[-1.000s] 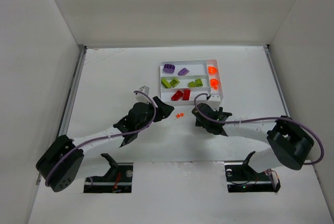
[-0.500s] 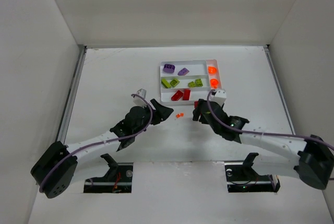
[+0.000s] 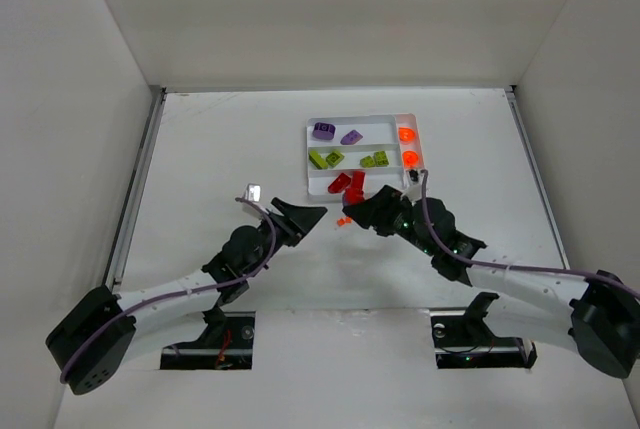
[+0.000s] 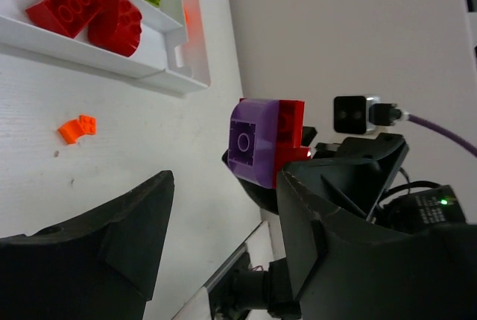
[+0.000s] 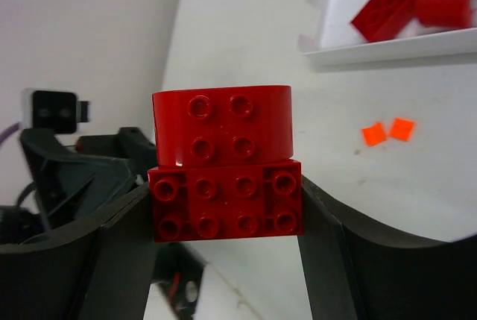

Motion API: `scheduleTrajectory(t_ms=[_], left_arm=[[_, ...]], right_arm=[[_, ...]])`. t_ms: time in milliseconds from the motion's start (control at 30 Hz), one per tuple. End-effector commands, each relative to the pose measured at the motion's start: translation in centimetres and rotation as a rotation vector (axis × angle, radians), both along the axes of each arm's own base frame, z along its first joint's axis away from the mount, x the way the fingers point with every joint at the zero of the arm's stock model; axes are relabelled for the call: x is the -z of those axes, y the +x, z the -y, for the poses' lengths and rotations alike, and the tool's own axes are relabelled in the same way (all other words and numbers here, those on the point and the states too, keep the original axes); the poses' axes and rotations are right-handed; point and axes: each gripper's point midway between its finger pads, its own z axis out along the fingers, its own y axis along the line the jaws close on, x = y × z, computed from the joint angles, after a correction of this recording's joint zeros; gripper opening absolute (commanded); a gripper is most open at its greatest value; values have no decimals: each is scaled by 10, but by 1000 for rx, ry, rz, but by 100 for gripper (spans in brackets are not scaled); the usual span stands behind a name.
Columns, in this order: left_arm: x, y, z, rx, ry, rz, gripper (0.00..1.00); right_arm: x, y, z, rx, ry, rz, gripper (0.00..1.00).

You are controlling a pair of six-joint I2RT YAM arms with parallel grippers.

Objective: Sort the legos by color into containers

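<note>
Right gripper (image 5: 226,212) pinches a brick stack (image 5: 222,162): 2 red pieces with 1 purple brick (image 4: 252,141) stuck on, held off the table just short of the tray (image 3: 363,118). Left gripper (image 3: 300,216) is spread and empty, pointing at the stack from its left, close but apart. The purple face turns toward the left jaws, and the stack's long axis spans the right fingers. Likely next: the left arm pulls the purple brick off.

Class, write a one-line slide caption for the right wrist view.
Right gripper's black fingers clamp stacked red plastic bricks; two tiny orange pieces lie on the white table beyond.
</note>
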Motion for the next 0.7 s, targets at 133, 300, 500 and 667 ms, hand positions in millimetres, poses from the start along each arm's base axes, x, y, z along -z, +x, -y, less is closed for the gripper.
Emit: scheduleTrajectory(t_ms=[133,300,500,667], left_arm=[[-51,-2,-7,-21,-217,107,54],[-59,-3,-7,-12,-237,124,54],[-70,-7,-6,2,-276,155,54],[-72,-9,-6,6,-299,159,54]], right_arm=[[-78,-13,-27,-164,407,60,45],[-84,-18,-33,-200,471,44,45],[-87,-21,-33,-214,538,27,45],[-88,-26,-36,-229,546,20,45]])
